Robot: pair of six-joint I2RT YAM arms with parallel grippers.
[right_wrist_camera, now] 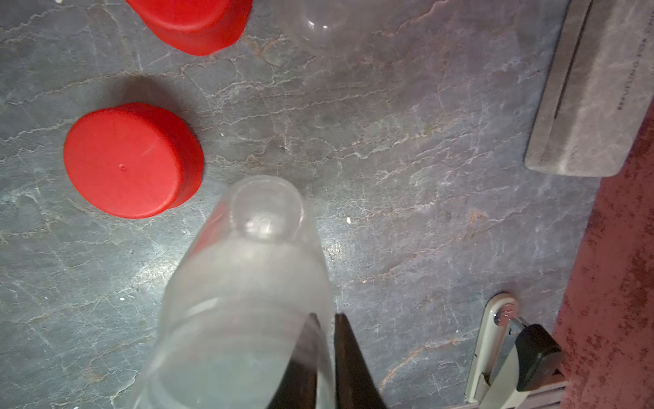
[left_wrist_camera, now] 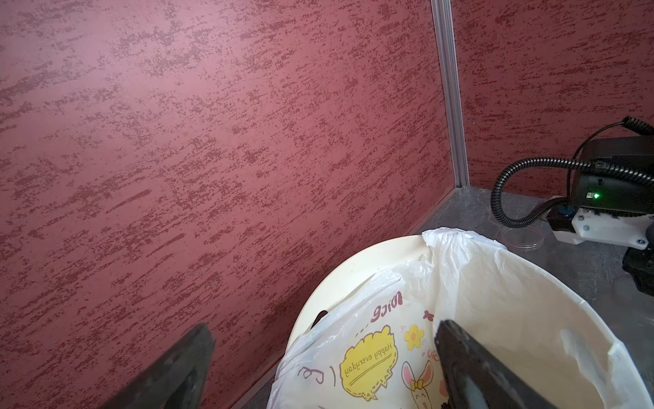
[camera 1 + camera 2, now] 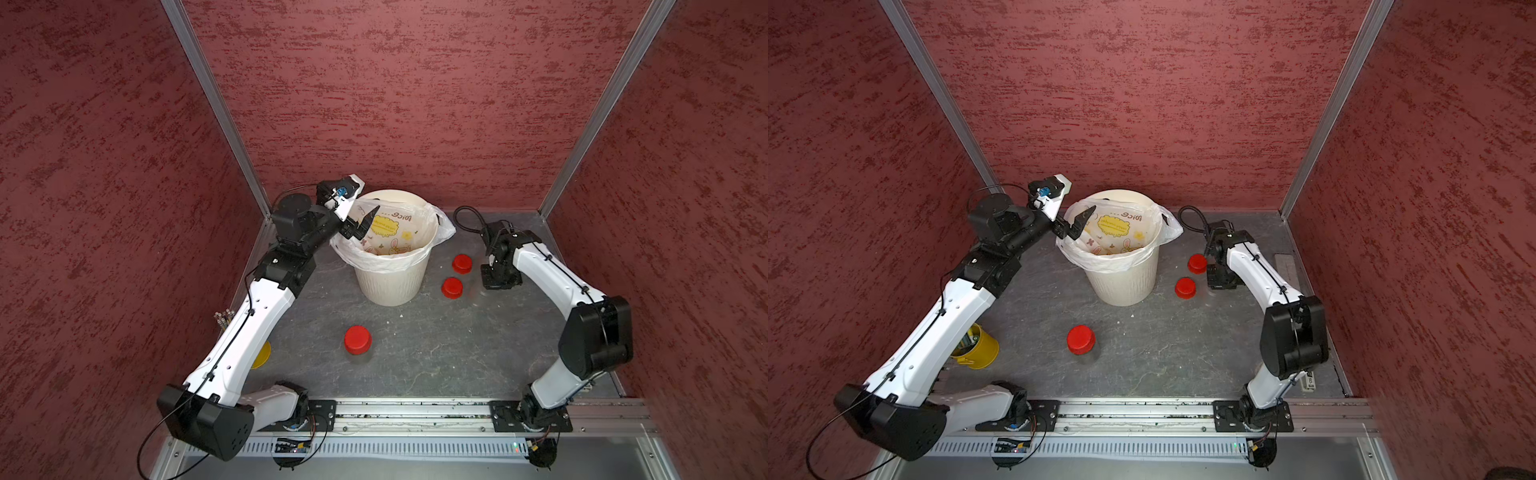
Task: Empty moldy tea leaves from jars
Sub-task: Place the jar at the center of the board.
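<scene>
1. While my right pincer (image 1: pixel 327 318) straddles the wall of an upright, lidless clear jar (image 1: pixel 247 276) on the table (image 1: pixel 424 177), I cannot tell whether it clamps or merely flanks it.
2. My left pincer (image 3: pixel 365 221) hangs wide open and empty over the bin (image 3: pixel 390 286), probably waiting to tip.
3. 2 red lids (image 1: pixel 131 161) lie just beside the jar, leaving its mouth free.
4. The capped jar (image 3: pixel 357 340) stands well apart, apparently unopened.

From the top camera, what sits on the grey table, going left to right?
Yellow round cup → cream ribbed plastic bin → nearer red round lid → farther red round lid → grey flat block. The lone red lid in front shares the bin's left-to-right span, so it is left out.
</scene>
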